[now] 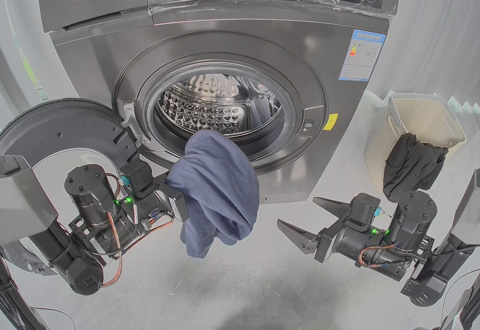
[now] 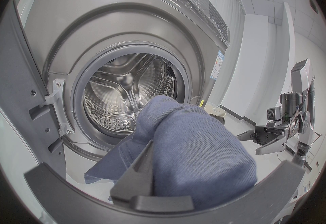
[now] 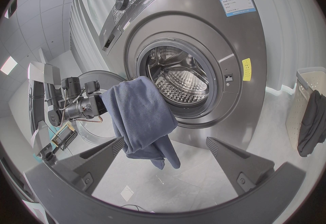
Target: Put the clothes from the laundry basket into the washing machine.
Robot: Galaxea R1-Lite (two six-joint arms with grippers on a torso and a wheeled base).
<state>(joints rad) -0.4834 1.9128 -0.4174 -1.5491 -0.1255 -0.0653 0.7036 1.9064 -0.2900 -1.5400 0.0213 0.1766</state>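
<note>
Loading step: left gripper (image 1: 176, 198), clenched on the blue garment (image 1: 220, 186), holds it at the drum (image 1: 220, 101) mouth, needing an inward push before release; right gripper (image 1: 297, 211) gapes empty.

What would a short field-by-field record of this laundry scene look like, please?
washing machine: door swung open
drum: no clothes visible inside
blue garment: hangs before the drum opening
left jaws: shut on blue garment
right jaws: open, holding nothing
laundry basket: right of the machine, black garment draped over its rim
</note>
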